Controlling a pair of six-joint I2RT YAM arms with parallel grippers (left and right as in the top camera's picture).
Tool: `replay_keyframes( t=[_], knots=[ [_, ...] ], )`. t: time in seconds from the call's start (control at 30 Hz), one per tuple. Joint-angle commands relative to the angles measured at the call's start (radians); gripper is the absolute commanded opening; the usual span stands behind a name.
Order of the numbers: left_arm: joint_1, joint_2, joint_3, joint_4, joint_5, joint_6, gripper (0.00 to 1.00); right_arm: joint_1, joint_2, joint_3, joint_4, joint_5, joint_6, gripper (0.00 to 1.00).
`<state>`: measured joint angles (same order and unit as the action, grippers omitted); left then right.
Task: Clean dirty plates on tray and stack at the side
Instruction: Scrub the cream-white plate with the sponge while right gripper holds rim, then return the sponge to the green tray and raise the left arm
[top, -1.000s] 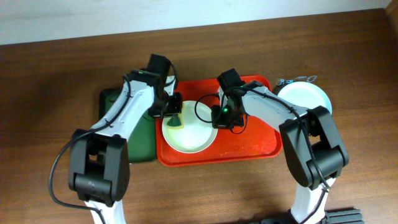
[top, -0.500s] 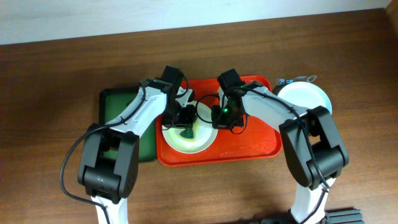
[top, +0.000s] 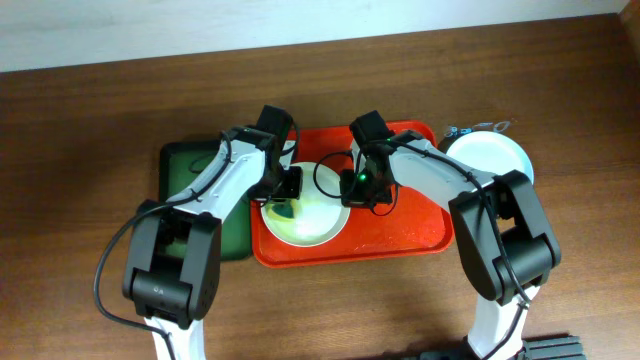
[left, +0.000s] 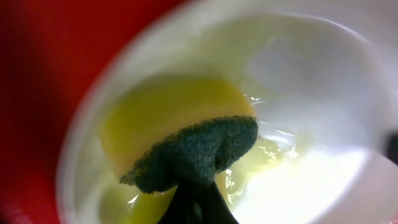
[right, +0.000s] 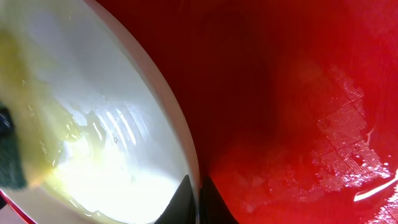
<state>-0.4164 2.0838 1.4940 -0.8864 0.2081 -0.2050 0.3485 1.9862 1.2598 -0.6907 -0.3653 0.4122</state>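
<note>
A cream-white plate (top: 312, 218) with a yellow smear lies on the red tray (top: 400, 230). My left gripper (top: 285, 200) is shut on a yellow-and-green sponge (left: 186, 143) pressed onto the plate's left inner part (left: 311, 81). My right gripper (top: 352, 190) is shut on the plate's right rim (right: 189, 155), one finger inside and one outside. A second pale plate (top: 490, 155) lies on the table right of the tray. A third plate is not seen.
A dark green tray (top: 190, 165) lies left of the red tray, partly under my left arm. The red tray floor (right: 311, 124) is wet right of the plate. A small metal object (top: 470, 128) lies by the far right plate.
My left gripper moved the sponge from the plate's left part toward its middle, then slid it slightly back left. My right gripper has stayed on the rim.
</note>
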Motion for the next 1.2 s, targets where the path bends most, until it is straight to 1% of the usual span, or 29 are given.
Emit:
replay_keyframes(
  t=[0.0,0.1,0.17,0.2,0.3,0.37,0.5,0.63,0.67,0.73,0.77,0.8,0.87,0.9,0.93,1.0,1.03,1.1,1.13,1.17],
  knots=[
    [-0.005,0.023,0.047,-0.034,0.279,0.065,0.0,0.006,0.001,-0.016,-0.004,0.006,-0.004,0.04],
    [0.056,-0.04,0.148,-0.104,0.228,0.064,0.0,0.006,0.001,-0.016,-0.004,0.006,-0.004,0.04],
    [0.116,-0.078,0.206,-0.174,0.116,0.064,0.0,0.006,0.001,-0.016,-0.003,0.006,-0.004,0.04],
    [0.156,-0.1,0.227,-0.219,0.019,0.064,0.0,0.006,0.001,-0.016,0.0,0.006,-0.004,0.04],
    [0.227,-0.109,0.228,-0.312,-0.129,0.06,0.0,0.005,0.001,-0.016,0.0,0.006,-0.004,0.04],
    [0.274,-0.109,0.214,-0.346,-0.19,0.03,0.0,0.005,0.001,-0.016,0.0,0.006,-0.004,0.04],
    [0.322,-0.109,0.146,-0.324,-0.219,0.031,0.0,0.005,0.001,-0.016,0.0,0.006,-0.004,0.04],
    [0.318,-0.109,0.002,-0.213,-0.226,0.031,0.0,0.005,0.001,-0.016,0.0,0.006,-0.004,0.05],
    [0.318,-0.109,-0.03,-0.186,-0.223,0.031,0.0,0.005,0.001,-0.016,0.0,0.009,-0.004,0.11],
    [0.319,-0.109,-0.04,-0.177,-0.223,0.031,0.05,0.005,0.001,-0.016,0.0,0.01,-0.004,0.28],
    [0.319,-0.11,-0.034,-0.177,-0.209,0.031,0.17,0.006,0.001,-0.016,0.0,0.01,-0.004,0.38],
    [0.319,-0.11,-0.023,-0.183,-0.19,0.031,0.27,0.006,0.001,-0.016,0.0,0.01,-0.004,0.41],
    [0.321,-0.11,0.031,-0.226,-0.171,0.031,0.44,0.006,0.001,-0.016,0.0,0.01,-0.004,0.41],
    [0.321,-0.111,0.087,-0.267,-0.171,0.031,0.68,0.006,0.001,-0.016,0.0,0.01,-0.003,0.41],
    [0.321,-0.112,0.145,-0.308,-0.171,0.031,0.74,0.006,0.001,-0.016,0.0,0.01,-0.003,0.4],
    [0.322,-0.114,0.315,-0.409,-0.175,0.03,0.75,0.006,0.001,-0.016,0.0,0.01,-0.003,0.31],
    [0.328,-0.116,0.399,-0.449,-0.183,0.017,0.92,0.006,0.001,-0.016,0.0,0.01,-0.004,0.3],
    [0.36,-0.116,0.53,-0.512,-0.19,-0.013,0.95,0.005,0.001,-0.016,0.0,0.01,-0.004,0.28],
    [0.387,-0.117,0.583,-0.535,-0.19,-0.027,1.0,0.005,0.001,-0.016,0.0,0.01,-0.004,0.23],
    [0.411,-0.117,0.616,-0.55,-0.19,-0.03,0.99,0.005,0.001,-0.016,0.0,0.01,-0.004,0.15]
  ],
)
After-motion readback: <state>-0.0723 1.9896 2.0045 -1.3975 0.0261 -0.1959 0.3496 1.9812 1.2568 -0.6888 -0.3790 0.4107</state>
